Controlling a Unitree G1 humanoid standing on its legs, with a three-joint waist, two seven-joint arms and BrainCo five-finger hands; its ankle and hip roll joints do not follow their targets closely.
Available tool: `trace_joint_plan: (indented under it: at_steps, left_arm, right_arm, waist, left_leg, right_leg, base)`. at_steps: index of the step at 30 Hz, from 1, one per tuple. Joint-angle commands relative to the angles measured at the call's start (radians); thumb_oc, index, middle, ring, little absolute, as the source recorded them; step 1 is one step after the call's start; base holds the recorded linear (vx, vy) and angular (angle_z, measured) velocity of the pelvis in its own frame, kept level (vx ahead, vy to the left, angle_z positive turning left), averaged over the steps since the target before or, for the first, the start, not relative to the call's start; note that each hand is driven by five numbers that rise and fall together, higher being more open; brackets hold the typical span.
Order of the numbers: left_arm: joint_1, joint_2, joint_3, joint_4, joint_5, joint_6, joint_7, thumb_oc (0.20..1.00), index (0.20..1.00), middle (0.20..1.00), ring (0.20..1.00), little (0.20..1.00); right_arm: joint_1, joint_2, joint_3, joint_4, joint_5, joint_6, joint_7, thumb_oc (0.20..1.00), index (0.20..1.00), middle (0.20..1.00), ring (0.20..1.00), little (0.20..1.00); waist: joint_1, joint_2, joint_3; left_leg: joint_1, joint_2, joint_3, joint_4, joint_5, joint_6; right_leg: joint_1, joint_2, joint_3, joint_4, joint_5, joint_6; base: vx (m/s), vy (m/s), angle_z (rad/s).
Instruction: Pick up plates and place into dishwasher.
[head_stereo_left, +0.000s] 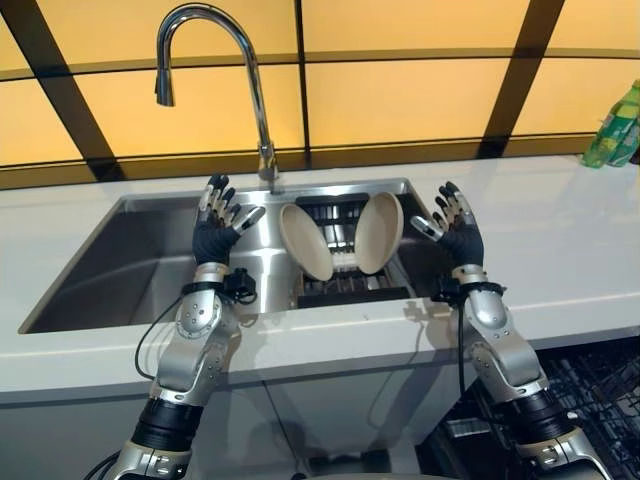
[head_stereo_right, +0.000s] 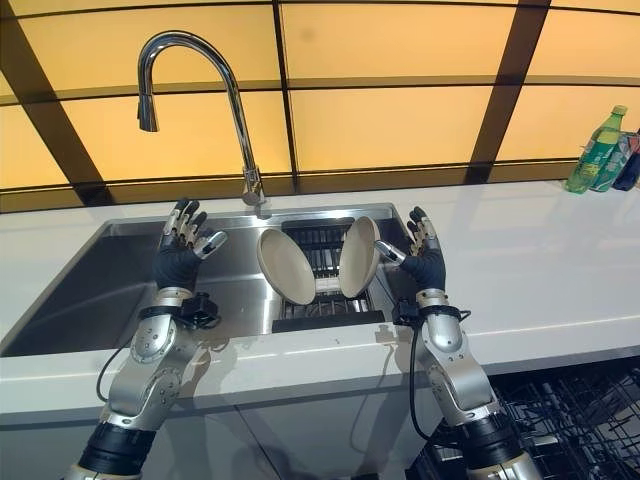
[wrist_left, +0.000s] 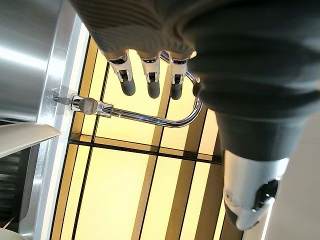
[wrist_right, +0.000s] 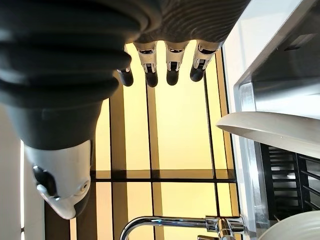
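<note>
Round cream plates (head_stereo_left: 305, 241) in slatted rack (head_stereo_left: 345, 285)

Kitchen: steel sink (head_stereo_left: 150, 265), tall faucet (head_stereo_left: 250, 80), white countertop (head_stereo_left: 560, 250), dish rack (head_stereo_left: 340, 285).

A chrome gooseneck tap (head_stereo_left: 215, 60) rises at 12 o'clock behind the steel sink (head_stereo_left: 120, 270), its spout curving toward 10 o'clock. The white worktop (head_stereo_left: 570, 250) wraps around the basin. A green bottle (head_stereo_right: 596, 150) stands at 2 o'clock by the amber panelled wall (head_stereo_left: 400, 100).
</note>
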Motion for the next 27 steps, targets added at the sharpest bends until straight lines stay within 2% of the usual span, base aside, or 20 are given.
trace_joint_plan:
  at_steps: [1, 9, 17, 20, 21, 22, 24, 27]
  left_arm:
    - [-0.037, 0.033, 0.038, 0.014, 0.008, -0.050, -0.018, 1.000, 1.000, 1.000, 1.000, 1.000]
    - [-0.048, 0.044, 0.033, 0.009, 0.019, -0.062, -0.026, 1.000, 1.000, 1.000, 1.000, 1.000]
    - [-0.031, 0.060, 0.054, 0.011, 0.050, -0.077, -0.029, 1.000, 1.000, 1.000, 1.000, 1.000]
    - [-0.029, 0.066, 0.062, 0.009, 0.083, -0.076, -0.030, 1.000, 1.000, 1.000, 1.000, 1.000]
    - [-0.029, 0.073, 0.069, 0.009, 0.109, -0.078, -0.027, 1.000, 1.000, 1.000, 1.000, 1.000]
    - [-0.026, 0.081, 0.073, 0.014, 0.124, -0.084, -0.020, 1.000, 1.000, 1.000, 1.000, 1.000]
    - [-0.026, 0.094, 0.079, 0.032, 0.155, -0.093, -0.017, 1.000, 1.000, 1.000, 1.000, 1.000]
    - [-0.035, 0.121, 0.087, 0.061, 0.246, -0.066, -0.011, 1.000, 1.000, 1.000, 1.000, 1.000]
  right_arm:
    - [-0.025, 0.003, -0.051, -0.052, -0.005, -0.067, 0.008, 1.000, 1.000, 1.000, 1.000, 1.000]
    - [-0.026, 0.001, -0.047, -0.055, -0.008, -0.057, 0.010, 1.000, 1.000, 1.000, 1.000, 1.000]
    - [-0.017, -0.010, -0.056, -0.059, -0.004, -0.043, 0.034, 1.000, 1.000, 1.000, 1.000, 1.000]
    - [-0.018, -0.018, -0.055, -0.063, -0.010, -0.031, 0.037, 1.000, 1.000, 1.000, 1.000, 1.000]
    - [-0.020, -0.033, -0.058, -0.067, -0.002, -0.032, 0.038, 1.000, 1.000, 1.000, 1.000, 1.000]
    - [-0.022, -0.044, -0.057, -0.068, 0.004, -0.036, 0.034, 1.000, 1.000, 1.000, 1.000, 1.000]
    - [-0.031, -0.051, -0.050, -0.061, 0.009, -0.043, 0.021, 1.000, 1.000, 1.000, 1.000, 1.000]
    - [-0.039, -0.045, -0.036, -0.046, -0.002, -0.041, 0.010, 1.000, 1.000, 1.000, 1.000, 1.000]
  waist:
    - [0.017, 0.011, -0.041]
    - [0.012, 0.012, -0.042]
    - [0.013, 0.003, -0.040]
    - [0.019, -0.007, -0.032]
    - [0.025, -0.017, -0.021]
    - [0.034, -0.020, -0.013]
    - [0.044, -0.018, -0.006]
    - [0.038, -0.007, -0.010]
  left_leg:
    - [0.126, 0.079, 0.009, 0.006, -0.162, -0.050]
    - [0.129, 0.085, 0.013, 0.006, -0.161, -0.052]
    - [0.130, 0.093, -0.007, 0.018, -0.156, -0.059]
    - [0.101, 0.081, -0.026, 0.093, -0.172, -0.064]
    - [0.072, 0.063, -0.048, 0.166, -0.192, -0.068]
    - [0.051, 0.053, -0.080, 0.188, -0.193, -0.067]
    - [0.037, 0.043, -0.111, 0.185, -0.190, -0.059]
    - [0.059, 0.053, -0.085, 0.137, -0.181, -0.054]
  right_leg:
    - [-0.118, -0.012, 0.013, -0.067, 0.160, 0.031]
    - [-0.120, -0.009, 0.013, -0.063, 0.157, 0.031]
    - [-0.121, 0.018, 0.042, -0.063, 0.149, 0.015]
    - [-0.123, 0.022, 0.053, -0.057, 0.151, 0.006]
    - [-0.126, 0.018, 0.061, -0.052, 0.156, 0.001]
    - [-0.129, 0.018, 0.069, -0.047, 0.160, -0.002]
    - [-0.133, 0.017, 0.081, -0.040, 0.162, -0.005]
    - [-0.133, 0.009, 0.075, -0.044, 0.159, 0.002]
  base:
    - [0.00, 0.000, 0.00]
    - [0.00, -0.005, 0.00]
    - [-0.01, -0.058, -0.01]
    - [-0.03, -0.042, -0.01]
    - [0.00, 0.000, 0.00]
    - [-0.01, 0.007, -0.03]
    - [0.01, 0.055, -0.17]
    - [0.04, 0.126, -0.24]
